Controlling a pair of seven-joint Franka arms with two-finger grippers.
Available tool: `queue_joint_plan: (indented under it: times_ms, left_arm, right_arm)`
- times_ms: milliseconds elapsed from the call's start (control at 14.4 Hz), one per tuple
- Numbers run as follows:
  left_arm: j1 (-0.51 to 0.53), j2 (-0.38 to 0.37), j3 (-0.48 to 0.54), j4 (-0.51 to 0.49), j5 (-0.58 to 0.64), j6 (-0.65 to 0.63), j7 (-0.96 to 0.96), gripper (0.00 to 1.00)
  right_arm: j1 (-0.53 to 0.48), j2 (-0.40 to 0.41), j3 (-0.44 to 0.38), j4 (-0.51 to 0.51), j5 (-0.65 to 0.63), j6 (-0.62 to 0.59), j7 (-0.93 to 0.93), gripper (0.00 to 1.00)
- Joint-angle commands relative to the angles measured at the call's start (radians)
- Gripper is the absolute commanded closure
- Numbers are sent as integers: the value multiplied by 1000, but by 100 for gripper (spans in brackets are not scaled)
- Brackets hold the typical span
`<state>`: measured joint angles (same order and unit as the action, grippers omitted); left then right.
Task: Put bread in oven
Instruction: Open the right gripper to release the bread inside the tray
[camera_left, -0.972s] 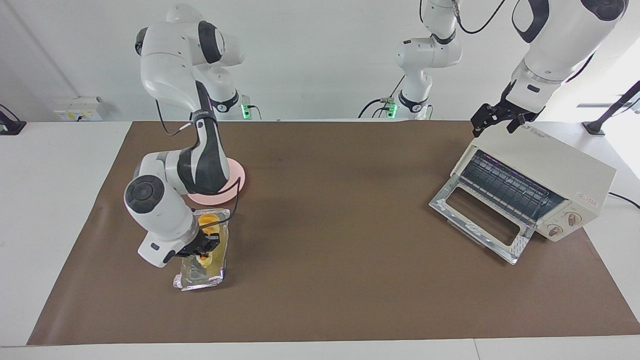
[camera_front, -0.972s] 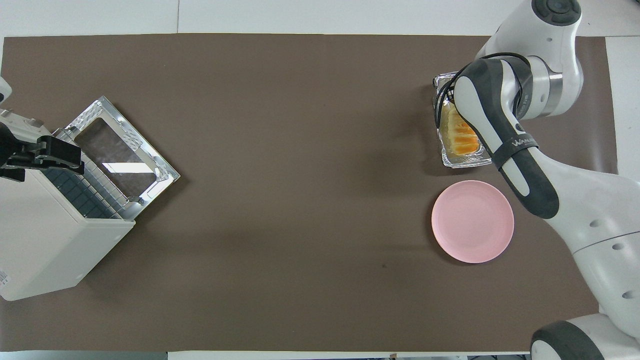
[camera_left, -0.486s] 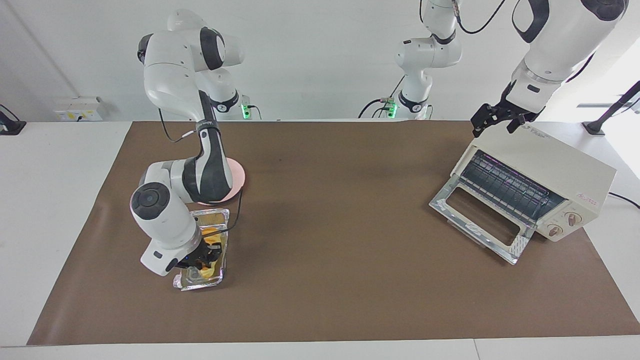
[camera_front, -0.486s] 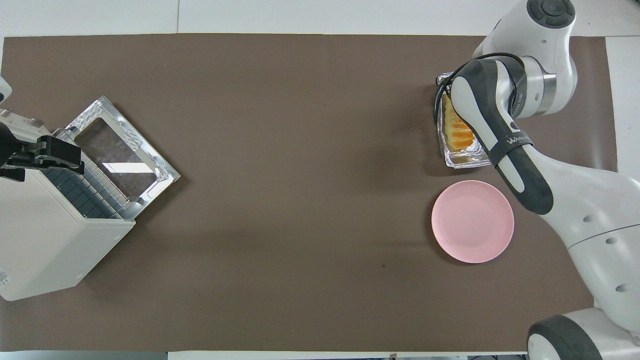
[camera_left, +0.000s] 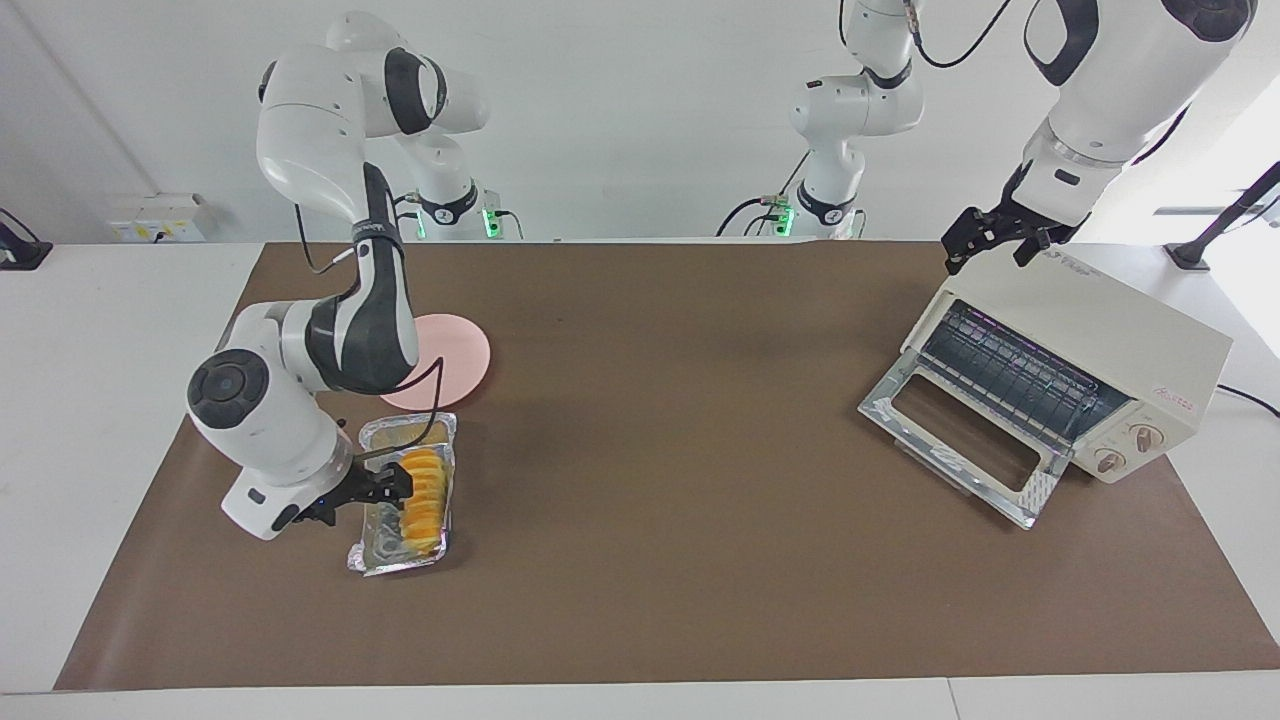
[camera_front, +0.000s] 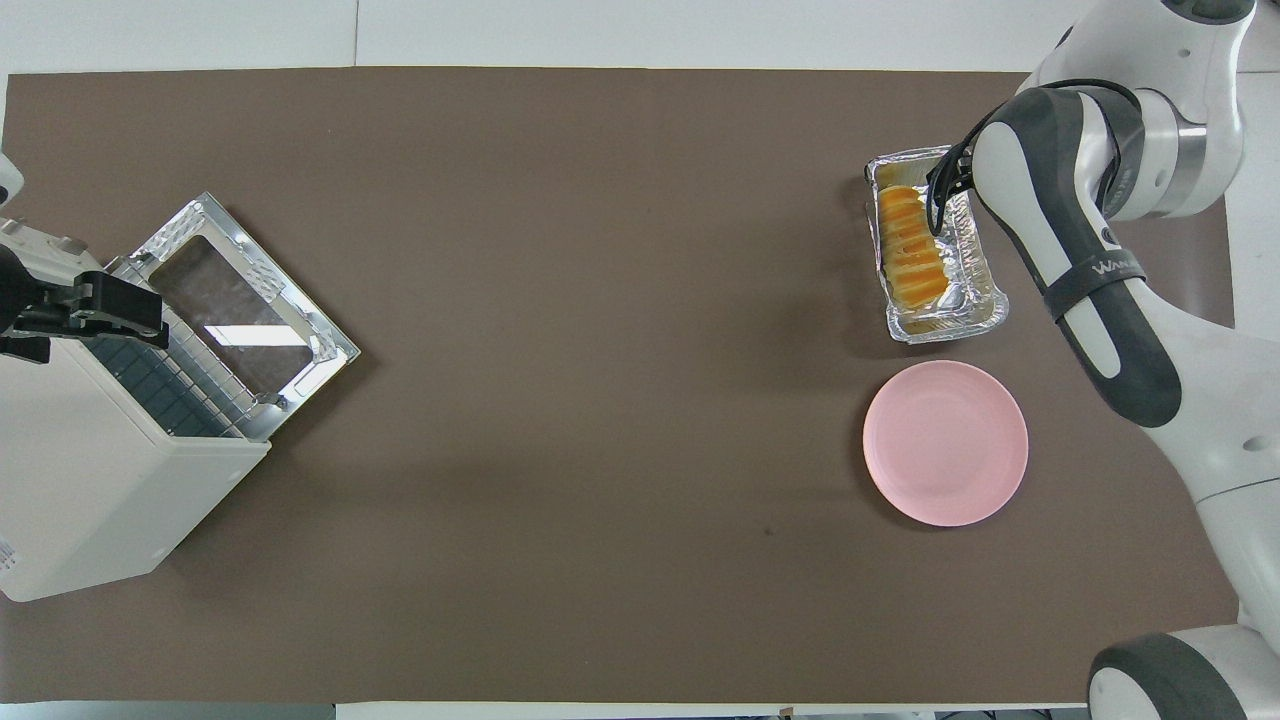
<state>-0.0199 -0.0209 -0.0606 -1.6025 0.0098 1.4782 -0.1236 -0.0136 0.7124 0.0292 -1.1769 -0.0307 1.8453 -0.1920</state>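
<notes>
White walls stand around a big table with a brown mat (camera_left: 650, 560) on it. On the mat, at the right arm's end, the bread (camera_left: 424, 490) lies in a shiny foil tray (camera_left: 372, 556), a yellow loaf with ridges across it. The right gripper (camera_left: 385, 487) is low beside the loaf, right at the tray's edge, and its fingers are wide apart, but I cannot tell if they touch the bread. A pink plate (camera_left: 455, 350) sits just beside the tray, nearer to the robots. Well apart, at the left arm's end, stands the oven (camera_left: 1120, 340) with its glass door (camera_left: 955, 435) dropped open and the rack showing. The left gripper (camera_left: 985, 240) waits at the oven's top corner; its fingers are wide apart too. The bread looks soft, so a hard squeeze could squash it. The light tray could also slide or lift up with the loaf. The trip across the table is long, so a loose hold could drop it. Small writing shows on the oven, too tiny to read. The right arm says "WANA" and more letters I cannot make out.
</notes>
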Motion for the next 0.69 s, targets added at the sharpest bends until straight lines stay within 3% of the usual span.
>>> queue_joint_plan:
  times_ms: [0,139,208,278,347,417,625]
  left_arm:
    - [15,-24,-8,-19,-13,-9,4,0]
    - [15,-24,-8,-19,-13,-9,4,0]
    - [15,-24,-8,-19,-13,-9,4,0]
    - [15,-24,-8,-19,-13,-9,4,0]
    - [15,-24,-8,-19,-13,-9,4,0]
    - [15,-24,-8,-19,-13,-9,4,0]
    - [15,-24,-8,-19,-13,-9,4,0]
  right_arm:
    - [0,-10,6,-50,-28,96,-23,6]
    - [4,-69,-3,-240,-46,269,-24,11]
    - [3,-79,-3,-280,-67,310,-26,18]
    - [3,-88,-3,-302,-74,327,-26,33]
    - [4,-90,-3,-311,-74,333,-27,58]
    - [7,-91,-3,-311,-72,330,-23,100]
    - [14,-94,-2,-297,-66,302,-12,100]
